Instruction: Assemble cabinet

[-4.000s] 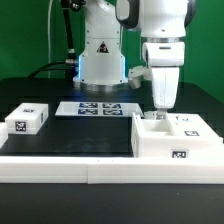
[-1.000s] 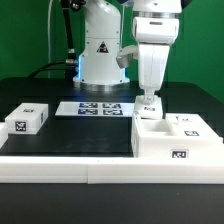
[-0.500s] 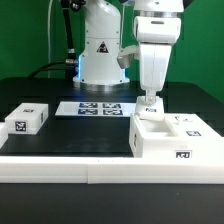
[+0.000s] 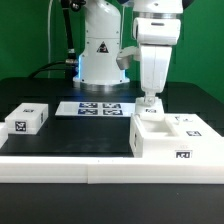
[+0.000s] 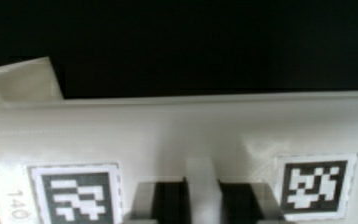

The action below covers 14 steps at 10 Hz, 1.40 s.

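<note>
Pincer (image 4: 150, 104) seems clamped on a small white tagged plate at the cabinet (image 4: 160, 148), though the wrist view is blurred.

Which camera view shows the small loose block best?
The exterior view: the block lies whole at its left, with tags on top and front. The wrist view shows none of it, only a close white tagged surface.

light: bright, even | shadows: soft | exterior: sharp | wrist: blurred, out of focus
</note>
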Motion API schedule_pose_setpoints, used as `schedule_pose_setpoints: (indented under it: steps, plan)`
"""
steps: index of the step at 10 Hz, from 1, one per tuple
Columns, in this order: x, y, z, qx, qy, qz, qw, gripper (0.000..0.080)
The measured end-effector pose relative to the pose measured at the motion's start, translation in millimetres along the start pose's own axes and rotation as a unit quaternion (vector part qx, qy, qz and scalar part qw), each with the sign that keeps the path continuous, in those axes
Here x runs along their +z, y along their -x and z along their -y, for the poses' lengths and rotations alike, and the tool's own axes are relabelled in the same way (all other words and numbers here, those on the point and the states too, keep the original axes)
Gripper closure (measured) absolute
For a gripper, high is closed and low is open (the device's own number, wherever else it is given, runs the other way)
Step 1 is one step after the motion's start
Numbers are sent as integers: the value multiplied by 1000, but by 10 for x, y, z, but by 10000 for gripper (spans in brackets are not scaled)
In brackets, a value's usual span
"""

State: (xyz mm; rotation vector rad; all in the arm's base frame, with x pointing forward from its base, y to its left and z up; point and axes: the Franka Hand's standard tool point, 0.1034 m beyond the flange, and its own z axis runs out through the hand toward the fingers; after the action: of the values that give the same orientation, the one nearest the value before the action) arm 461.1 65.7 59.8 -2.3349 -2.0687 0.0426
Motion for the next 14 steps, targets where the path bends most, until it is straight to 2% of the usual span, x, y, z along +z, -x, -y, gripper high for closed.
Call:
schedule_pose_setpoints:
  steps: [3,8,11,14]
  plan:
    - [-3,68,-86,-47,2,-1,999,731]
    - [2,70,-97,-49,2,-2,999,731]
    - [-17,-14,-479,-51,20,-11,998,731]
    - [-27,-44,-714,-47,29,-15,998,731]
